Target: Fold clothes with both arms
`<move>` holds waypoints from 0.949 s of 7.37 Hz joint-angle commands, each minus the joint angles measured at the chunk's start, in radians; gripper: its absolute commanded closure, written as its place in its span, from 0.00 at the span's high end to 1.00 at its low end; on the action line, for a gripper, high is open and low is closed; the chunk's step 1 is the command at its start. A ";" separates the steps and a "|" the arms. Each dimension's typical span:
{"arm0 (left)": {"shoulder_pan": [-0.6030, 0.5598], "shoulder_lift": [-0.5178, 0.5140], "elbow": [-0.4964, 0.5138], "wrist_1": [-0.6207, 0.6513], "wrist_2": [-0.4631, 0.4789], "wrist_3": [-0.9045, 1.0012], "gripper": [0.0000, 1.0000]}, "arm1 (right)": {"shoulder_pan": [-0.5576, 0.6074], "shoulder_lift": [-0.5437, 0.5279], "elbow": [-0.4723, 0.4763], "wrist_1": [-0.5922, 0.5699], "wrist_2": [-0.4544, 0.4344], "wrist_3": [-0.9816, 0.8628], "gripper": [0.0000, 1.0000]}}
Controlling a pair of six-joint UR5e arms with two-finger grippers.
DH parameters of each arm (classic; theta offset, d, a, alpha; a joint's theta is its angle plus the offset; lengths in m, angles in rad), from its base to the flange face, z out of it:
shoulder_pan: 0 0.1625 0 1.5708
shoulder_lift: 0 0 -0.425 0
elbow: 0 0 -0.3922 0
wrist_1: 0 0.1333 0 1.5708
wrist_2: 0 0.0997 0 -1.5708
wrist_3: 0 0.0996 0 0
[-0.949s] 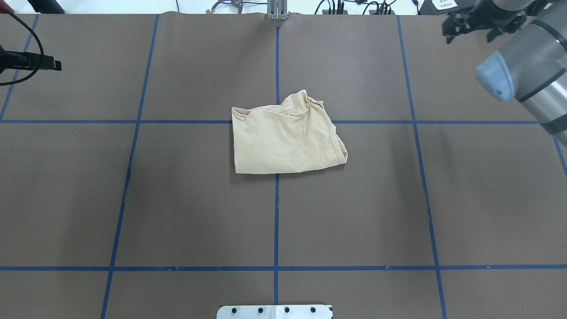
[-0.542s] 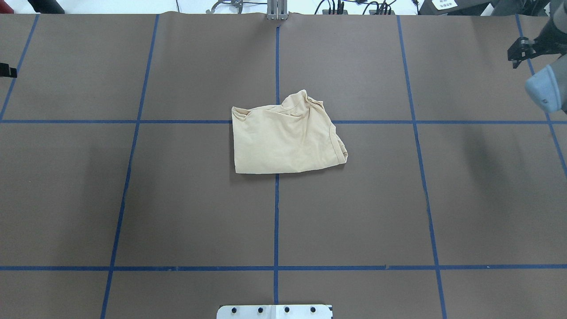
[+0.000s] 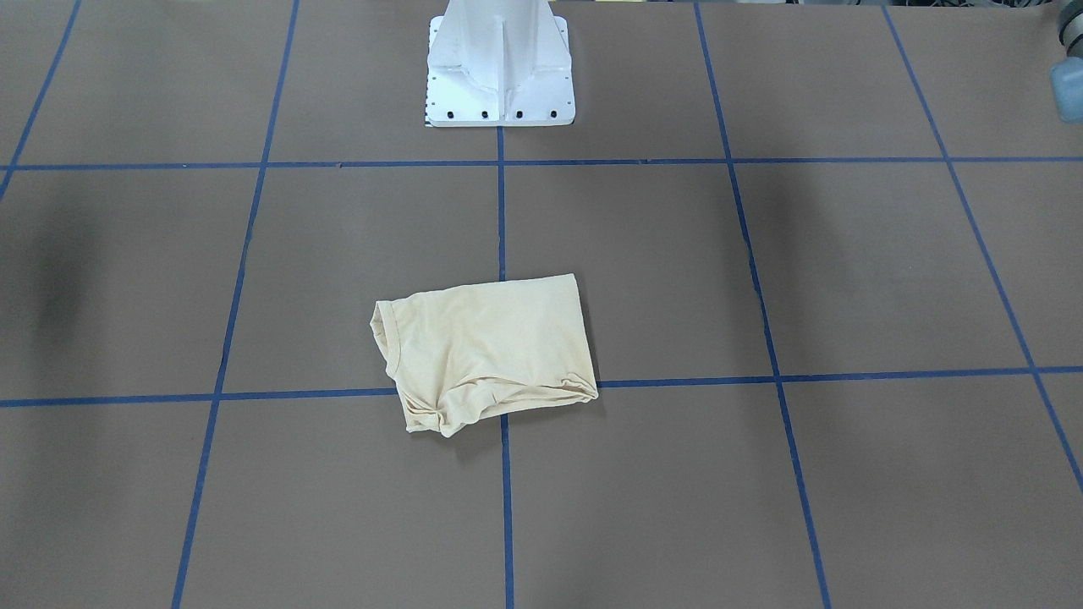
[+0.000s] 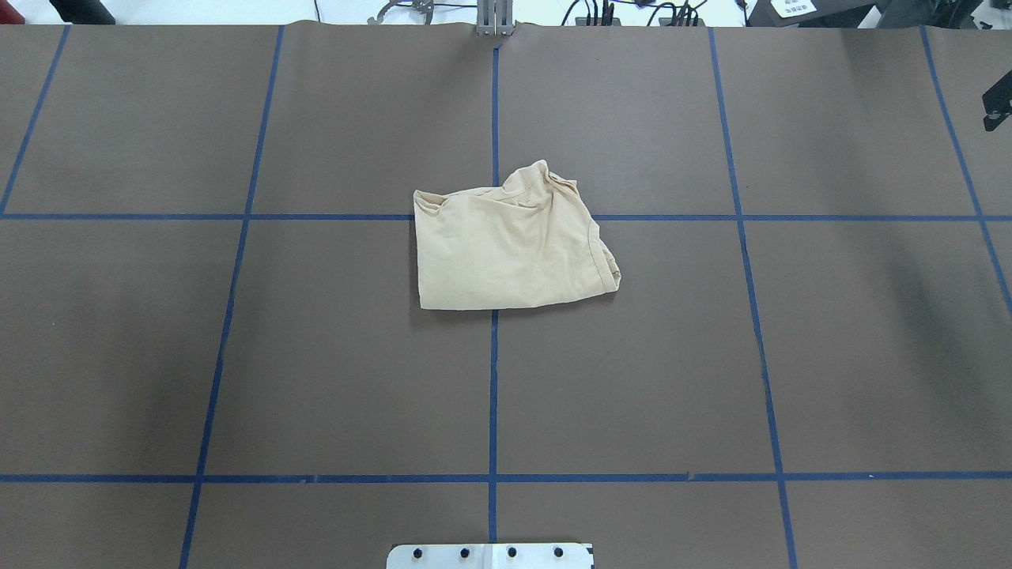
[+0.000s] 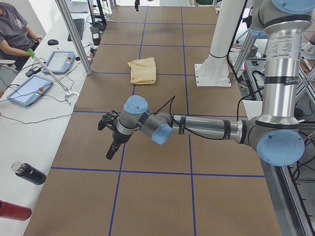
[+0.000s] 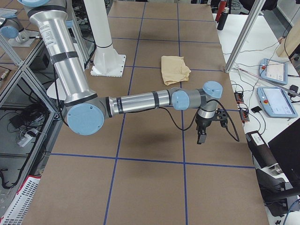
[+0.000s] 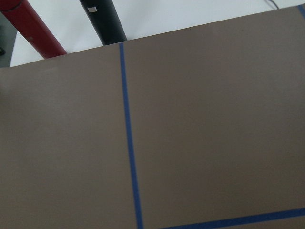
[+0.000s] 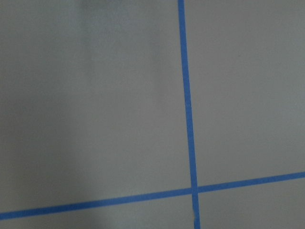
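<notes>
— The shirt [image 3: 486, 351] is seen from the front, folded, laid across blue tape lines [image 3: 677, 378] at mid-table [image 3: 846, 271].
— Overhead, it is shown touched by nothing.
— From the left end, the left gripper [image 5: 110, 151] is held above the table, well apart from it; its opening cannot be told.
— From the right end, the same is noted of the right gripper [image 6: 202, 137].

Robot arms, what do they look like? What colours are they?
Both the left arm and right arm are shiny silver-grey tubes with round light-blue joint caps, thin black bands and looping black cables. Each ends in a black gripper: left gripper, right gripper.
</notes>
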 commanded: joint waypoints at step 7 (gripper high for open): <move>-0.083 -0.032 -0.039 0.575 -0.332 0.152 1.00 | 0.069 -0.335 0.263 -0.044 0.157 -0.181 1.00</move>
